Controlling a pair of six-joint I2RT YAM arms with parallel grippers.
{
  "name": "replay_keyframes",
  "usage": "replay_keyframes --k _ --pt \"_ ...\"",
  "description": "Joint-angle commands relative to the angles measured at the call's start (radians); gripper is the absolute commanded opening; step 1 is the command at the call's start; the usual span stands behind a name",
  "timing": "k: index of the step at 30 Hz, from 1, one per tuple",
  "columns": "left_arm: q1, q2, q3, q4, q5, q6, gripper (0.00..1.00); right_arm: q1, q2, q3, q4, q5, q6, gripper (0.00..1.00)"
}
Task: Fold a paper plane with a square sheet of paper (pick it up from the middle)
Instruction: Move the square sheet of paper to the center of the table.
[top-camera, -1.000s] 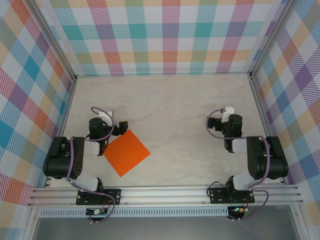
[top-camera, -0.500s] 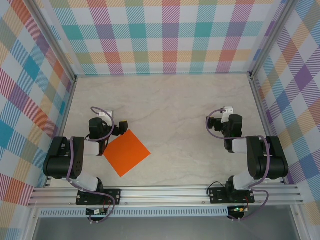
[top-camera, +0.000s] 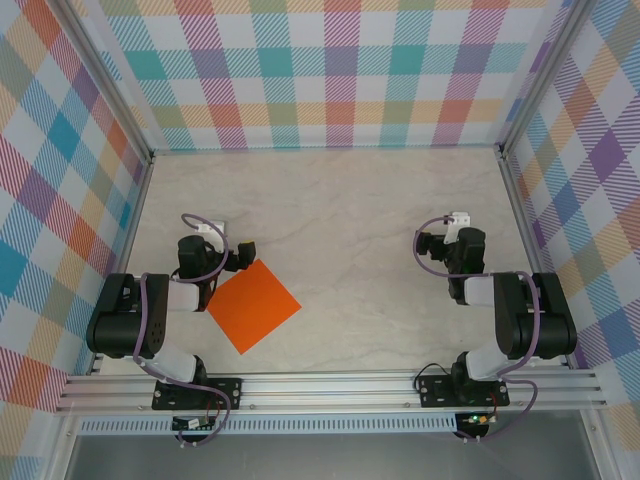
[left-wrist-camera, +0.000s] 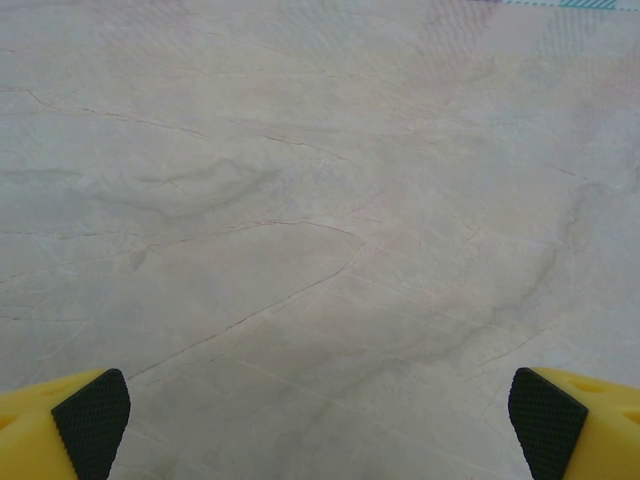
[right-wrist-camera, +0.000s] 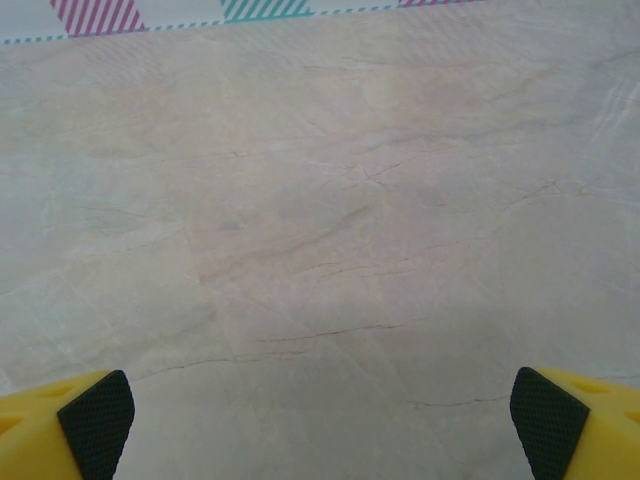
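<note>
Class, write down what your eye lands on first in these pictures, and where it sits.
The bright orange square sheet of paper lies flat on the pale marble table, turned like a diamond beside the left arm. Loud multicoloured plaid walls enclose the table on three sides.

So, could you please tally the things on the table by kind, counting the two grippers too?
Orange square sheet of paper, lying flat: 1
Grippers, both open (left gripper, right gripper): 2
Total: 3
</note>
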Motion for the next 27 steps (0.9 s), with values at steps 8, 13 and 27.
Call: replay_keyframes --k 8,13,27 --pt "0.000 -0.286 0.021 -0.234 -0.017 0.005 1.00 0.005 -0.302 0.115 -0.446 -0.074 0.073 1.00" --pt "0.000 -0.579 0.016 -0.422 -0.070 -0.045 1.00 0.005 -0.467 0.241 -0.836 -0.097 0.296 1.00" --pt "0.000 -0.794 0.050 -0.662 -0.137 -0.294 1.00 0.099 -0.400 0.299 -0.959 -0.709 0.414 0.97"
